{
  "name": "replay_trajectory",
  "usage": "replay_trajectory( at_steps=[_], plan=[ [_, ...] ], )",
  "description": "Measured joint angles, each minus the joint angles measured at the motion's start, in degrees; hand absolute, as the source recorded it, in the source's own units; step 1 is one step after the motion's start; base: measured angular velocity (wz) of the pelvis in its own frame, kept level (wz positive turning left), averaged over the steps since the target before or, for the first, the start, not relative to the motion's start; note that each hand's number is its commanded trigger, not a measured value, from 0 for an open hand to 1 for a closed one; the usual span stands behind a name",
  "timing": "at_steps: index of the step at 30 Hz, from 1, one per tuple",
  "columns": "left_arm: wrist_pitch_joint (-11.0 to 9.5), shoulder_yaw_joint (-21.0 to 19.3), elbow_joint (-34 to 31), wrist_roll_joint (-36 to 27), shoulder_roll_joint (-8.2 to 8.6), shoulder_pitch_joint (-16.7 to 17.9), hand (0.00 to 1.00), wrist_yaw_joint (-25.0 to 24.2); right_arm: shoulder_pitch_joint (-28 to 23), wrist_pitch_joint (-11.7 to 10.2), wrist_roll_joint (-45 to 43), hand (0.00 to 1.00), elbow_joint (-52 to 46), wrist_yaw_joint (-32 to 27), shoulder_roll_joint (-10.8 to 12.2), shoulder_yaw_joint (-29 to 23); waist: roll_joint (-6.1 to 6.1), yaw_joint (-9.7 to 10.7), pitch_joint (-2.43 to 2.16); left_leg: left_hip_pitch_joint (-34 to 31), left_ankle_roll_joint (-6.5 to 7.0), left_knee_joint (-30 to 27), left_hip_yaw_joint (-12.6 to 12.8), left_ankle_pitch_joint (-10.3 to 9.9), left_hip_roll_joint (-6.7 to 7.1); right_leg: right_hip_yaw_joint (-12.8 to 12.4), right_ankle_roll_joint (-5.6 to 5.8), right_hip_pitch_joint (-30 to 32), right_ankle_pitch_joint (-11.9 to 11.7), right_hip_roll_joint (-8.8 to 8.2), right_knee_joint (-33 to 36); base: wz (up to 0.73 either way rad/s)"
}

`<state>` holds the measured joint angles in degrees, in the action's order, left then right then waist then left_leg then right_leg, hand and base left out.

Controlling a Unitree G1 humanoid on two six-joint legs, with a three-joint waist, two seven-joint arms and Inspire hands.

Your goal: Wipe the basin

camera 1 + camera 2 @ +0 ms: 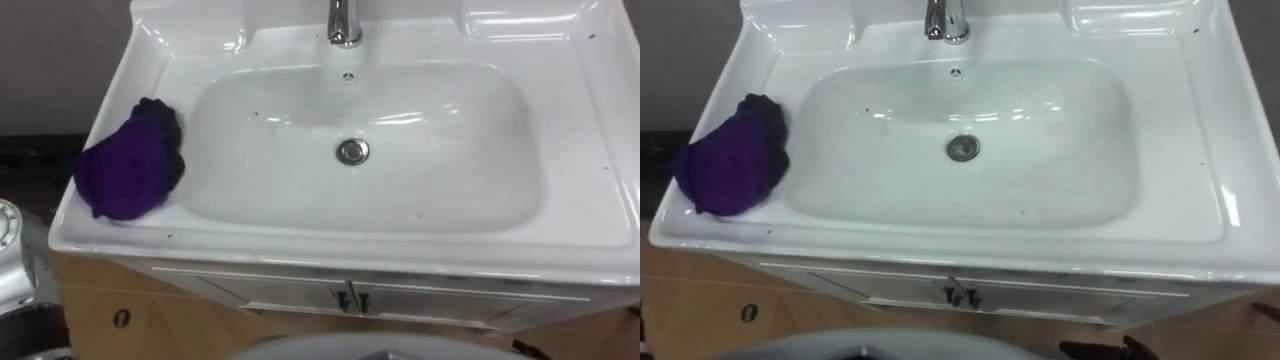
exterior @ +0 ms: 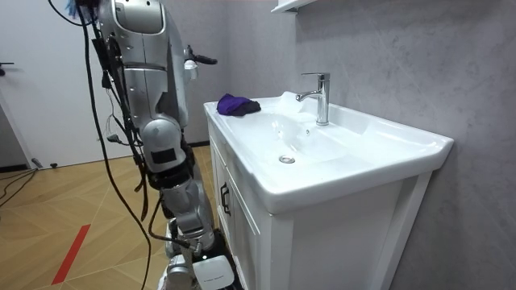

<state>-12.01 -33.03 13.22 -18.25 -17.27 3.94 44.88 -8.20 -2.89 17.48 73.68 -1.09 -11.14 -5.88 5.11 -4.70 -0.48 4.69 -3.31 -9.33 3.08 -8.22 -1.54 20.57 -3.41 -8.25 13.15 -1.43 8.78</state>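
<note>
Fingers (image 1: 1090, 348) of what seems the right hand (image 1: 1125, 347): state unreadable. 1 purple cloth (image 1: 130, 162) lies on the basin (image 1: 580, 200) rim.

faucet (image 1: 344, 25) top cropped, basin (image 1: 590, 120) rim cropped right

A purple cloth (image 1: 130, 165) lies on the left rim of the white basin (image 1: 400, 250).

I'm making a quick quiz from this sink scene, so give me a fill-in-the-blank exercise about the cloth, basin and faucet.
The cloth is coloured ___.
It lies on the basin's rim, at the robot's ___.
In front of the faucet, at the basin's middle, sits the ___.
Missing: purple; left; drain.
</note>
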Motion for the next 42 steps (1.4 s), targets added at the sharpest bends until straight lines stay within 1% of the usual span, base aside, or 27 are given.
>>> replay_trajectory(
  at_steps=[2,3,4,5,7,9,12,14,15,17,19,20,21,22,23,25,26,28,29,31,32,34,35,37,39,40,42],
  plan=[
    [0.0,-2.2,2.4,-2.8,0.0,1.6,0.0,0.0,-0.1,0.0,0.0,0.0,-0.1,0.0,0.0,0.0,0.35,-1.2,-0.33,0.0,0.0,0.0,-0.1,0.0,0.15,0.0,0.08,0.0,0.0,-0.15,0.0,0.04],
    [0.0,-3.5,4.0,-4.9,-0.01,2.6,0.0,0.0,-0.1,0.2,0.0,0.0,-0.1,0.1,0.0,-0.1,0.04,-2.0,-0.22,-0.1,0.0,-0.1,-0.6,0.0,0.26,0.1,0.15,0.1,0.1,-0.27,0.0,0.1],
    [0.0,-4.7,6.2,-6.3,-0.03,3.4,0.0,0.2,-0.1,0.5,0.1,0.0,-0.2,0.2,0.0,-0.2,0.31,-2.5,-0.43,-0.1,0.0,0.0,-1.4,0.0,0.47,0.5,0.35,-0.1,0.2,-0.41,0.0,0.15],
    [-0.1,-5.2,7.8,-7.2,-0.04,3.7,0.0,0.3,-0.2,0.5,0.1,0.0,-0.2,0.3,0.0,-0.3,0.05,-2.9,-0.23,-0.2,0.0,0.0,-1.6,0.0,0.53,0.6,0.46,0.0,0.3,-0.47,0.0,0.16],
    [-0.1,-5.6,13.8,-13.0,-0.04,5.9,0.0,0.8,-0.1,1.2,0.1,0.0,-0.4,0.4,-0.1,-0.5,0.2,-3.9,-0.34,-0.5,0.01,-0.1,-1.6,0.0,0.85,1.2,0.77,0.0,0.5,-0.8,0.1,0.16],
    [0.0,-5.6,18.1,-16.5,-0.04,7.9,0.0,0.6,0.0,1.8,0.0,0.0,-0.4,0.6,0.0,-0.5,0.1,-3.9,-0.35,-1.0,0.02,-0.3,-1.7,0.0,1.14,2.1,1.01,0.1,0.6,-1.04,0.2,0.26],
    [0.0,-5.6,27.4,-20.5,-0.01,10.7,0.0,0.2,-0.1,2.2,0.1,0.0,-0.4,1.0,0.0,-1.0,-0.41,-5.3,-0.3,-1.2,0.2,-0.4,-2.0,-0.1,1.42,2.5,1.32,0.1,0.8,-1.36,0.3,0.09],
    [0.0,-5.2,33.5,-23.1,0.07,12.0,0.0,-0.8,-0.1,2.8,0.2,0.0,-0.3,0.9,0.0,-1.0,-0.59,-6.2,-0.28,-1.1,0.75,-0.4,-2.1,-0.4,1.4,2.3,1.38,0.2,0.8,-1.32,0.3,0.02],
    [0.0,-5.2,36.8,-24.9,0.64,13.4,0.0,-1.5,-0.1,3.2,0.1,0.0,-0.2,1.0,0.0,-1.0,-0.75,-6.7,-0.29,-1.1,0.96,-0.4,-2.1,-0.6,1.41,2.3,1.46,0.2,0.8,-1.35,0.3,0.04],
    [0.0,-5.1,41.4,-25.0,2.11,14.7,0.0,-3.1,-0.1,3.6,-0.2,0.0,-0.1,1.2,0.0,-1.2,-1.04,-6.4,-0.3,-1.5,1.43,-0.5,-2.4,-0.9,1.5,3.1,1.72,0.1,0.9,-1.37,0.2,0.16],
    [1.1,-4.4,47.1,-24.7,4.5,16.3,0.0,-5.7,0.0,4.4,-0.4,0.0,0.2,2.0,0.0,-1.1,-1.44,-6.4,-0.23,-1.2,1.52,-0.5,-2.4,-0.9,1.67,3.4,1.92,-0.4,0.8,-1.53,0.1,0.1],
    [1.3,-3.6,48.3,-24.2,5.32,16.2,0.0,-6.4,0.0,4.4,-0.9,0.0,0.4,2.2,0.0,-1.1,-1.49,-6.4,-0.19,-1.1,1.57,-0.5,-2.4,-1.0,1.71,3.4,1.97,-0.6,0.8,-1.59,0.1,0.05],
    [2.1,-2.0,51.2,-22.6,6.76,17.0,0.0,-8.1,0.0,4.4,-2.3,0.0,0.5,2.9,0.0,-1.0,-1.58,-6.3,-0.18,-1.1,1.67,-0.6,-2.4,-1.0,1.76,3.6,2.05,-0.8,0.9,-1.66,0.1,0.08],
    [3.3,-0.1,53.8,-21.2,7.77,16.9,0.0,-10.1,0.1,4.5,-2.7,0.0,0.7,3.2,0.1,-0.9,-1.67,-6.3,-0.18,-1.0,1.79,-0.7,-2.4,-1.1,1.76,3.8,2.07,-0.9,0.9,-1.67,0.1,0.09],
    [4.0,1.0,55.0,-20.1,8.23,16.8,0.0,-11.3,0.4,4.6,-3.1,0.0,1.1,3.4,0.1,-0.5,-1.76,-6.3,-0.17,-1.0,1.8,-0.8,-2.3,-1.1,1.75,3.8,2.08,-0.9,0.9,-1.67,0.1,0.08],
    [6.4,5.7,58.5,-12.2,9.11,16.1,0.0,-16.3,1.5,4.9,-5.1,0.0,2.0,4.5,0.2,0.6,-2.5,-5.6,-0.07,-1.4,1.8,-1.2,-2.4,-1.1,1.72,4.3,2.05,-1.1,0.9,-1.65,0.1,0.11],
    [6.9,6.9,58.9,-9.9,9.1,15.8,0.0,-17.6,1.5,4.9,-5.6,0.0,1.9,4.7,0.2,1.2,-2.79,-5.5,-0.05,-1.6,1.8,-1.3,-2.4,-1.1,1.71,4.6,2.04,-1.0,0.9,-1.65,0.1,0.2],
    [8.2,13.8,59.6,-4.1,8.9,14.4,0.0,-21.8,2.7,5.1,-5.7,0.0,2.4,5.3,0.2,3.6,-3.69,-4.4,0.46,-2.6,1.8,-2.3,-2.4,-1.1,1.66,5.4,1.99,-0.8,0.9,-1.61,0.0,0.18],
    [8.7,15.6,59.6,-2.9,8.89,13.9,0.0,-22.9,3.1,5.4,-5.6,0.0,2.4,5.4,0.2,4.1,-3.88,-4.0,0.59,-2.9,1.8,-2.5,-2.4,-1.1,1.67,5.7,1.98,-0.8,0.9,-1.62,0.0,0.16],
    [10.9,19.4,59.5,2.2,8.89,11.3,0.0,-27.3,3.8,5.4,-5.1,0.0,2.7,5.7,0.5,4.9,-4.53,-3.2,0.98,-3.0,1.8,-2.5,-2.0,-1.1,1.6,6.0,1.98,-0.7,0.9,-1.6,-0.1,0.1],
    [11.2,20.0,59.5,3.3,8.89,10.6,0.0,-28.3,3.9,5.4,-5.1,0.0,2.7,5.9,0.6,5.0,-4.68,-2.9,0.99,-3.0,1.81,-2.5,-2.0,-1.1,1.6,5.9,1.98,-0.7,0.9,-1.59,-0.1,-0.04],
    [13.1,22.4,58.3,8.1,8.93,7.6,0.0,-31.3,4.6,5.4,-5.3,0.0,2.5,6.7,0.7,6.6,-4.95,-1.5,1.08,-3.3,1.86,-2.6,-1.7,-1.2,1.55,5.6,1.99,-0.7,0.9,-1.55,-0.1,-0.06],
    [13.3,22.9,57.7,9.0,8.93,7.0,0.0,-31.8,4.7,5.4,-5.3,0.0,2.3,6.7,0.7,7.0,-4.97,-1.3,1.09,-3.4,1.88,-2.6,-1.6,-1.2,1.55,5.6,1.99,-0.6,0.9,-1.55,-0.1,-0.05],
    [13.3,25.3,56.0,10.2,8.91,5.3,0.0,-33.4,5.1,5.3,-5.3,0.0,1.7,7.1,0.6,8.1,-5.02,-0.2,0.99,-4.0,1.9,-2.9,-1.1,-1.2,1.45,5.1,1.93,0.2,0.8,-1.53,0.0,-0.1],
    [13.3,26.6,54.9,10.5,8.97,4.2,0.0,-34.7,5.5,5.3,-5.4,0.0,1.7,7.1,0.6,8.6,-5.26,0.1,0.86,-4.0,1.9,-2.8,-0.4,-1.2,1.31,4.6,1.8,0.5,0.6,-1.51,0.0,-0.19],
    [13.3,26.8,54.0,10.6,9.23,4.1,0.0,-35.7,5.5,5.3,-5.3,0.0,1.7,7.1,0.6,9.1,-5.45,0.3,0.72,-3.8,1.9,-2.5,0.1,-1.2,1.29,4.3,1.81,0.4,0.4,-1.49,0.0,-0.2],
    [13.4,27.6,53.2,11.7,9.52,4.2,0.0,-36.9,5.5,5.3,-4.9,0.0,1.6,7.2,0.6,9.7,-5.62,0.3,0.7,-3.3,1.9,-2.1,0.1,-1.2,1.3,3.5,1.86,0.4,0.3,-1.46,-0.1,-0.18]
  ],
)
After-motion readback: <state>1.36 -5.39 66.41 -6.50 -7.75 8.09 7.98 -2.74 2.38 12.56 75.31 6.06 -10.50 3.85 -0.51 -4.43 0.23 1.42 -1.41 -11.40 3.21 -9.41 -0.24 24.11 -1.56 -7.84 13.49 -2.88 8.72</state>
